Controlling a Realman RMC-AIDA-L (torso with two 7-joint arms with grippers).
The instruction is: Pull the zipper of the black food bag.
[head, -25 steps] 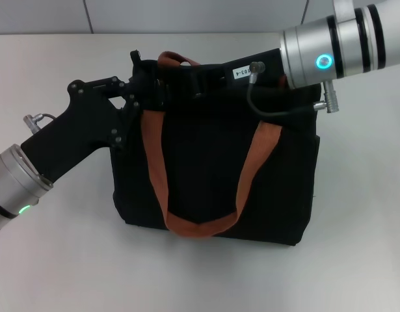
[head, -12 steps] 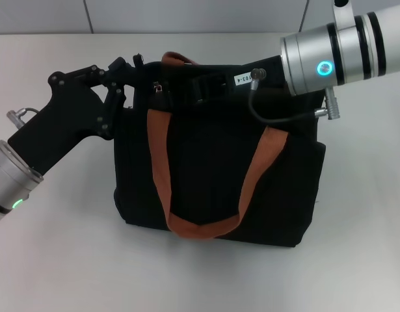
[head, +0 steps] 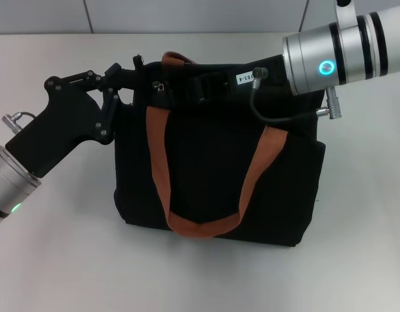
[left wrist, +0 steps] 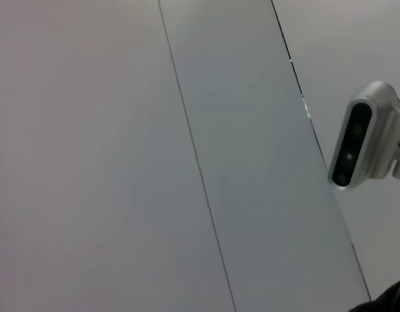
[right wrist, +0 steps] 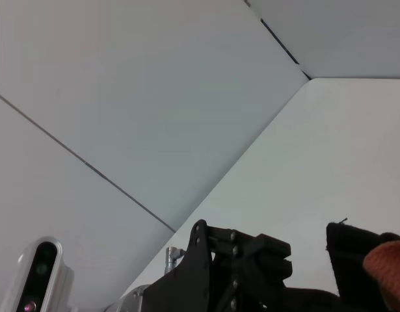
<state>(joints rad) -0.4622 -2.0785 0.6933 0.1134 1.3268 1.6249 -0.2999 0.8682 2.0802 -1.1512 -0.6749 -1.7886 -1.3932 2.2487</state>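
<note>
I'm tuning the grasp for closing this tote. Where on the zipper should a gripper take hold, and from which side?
Grip the small silver pull tab of the zipper, not the track. It sits on the black food bag's upper edge near its left end, but coming from the robot's right looks best, where the right gripper already is. The left gripper is at the same edge.

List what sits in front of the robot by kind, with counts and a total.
Black food bag: 1
Orange-brown handles: 2
Zipper pull: 1
Robot pincers, left and right, at the bag's top edge: 2
Total: 6
</note>
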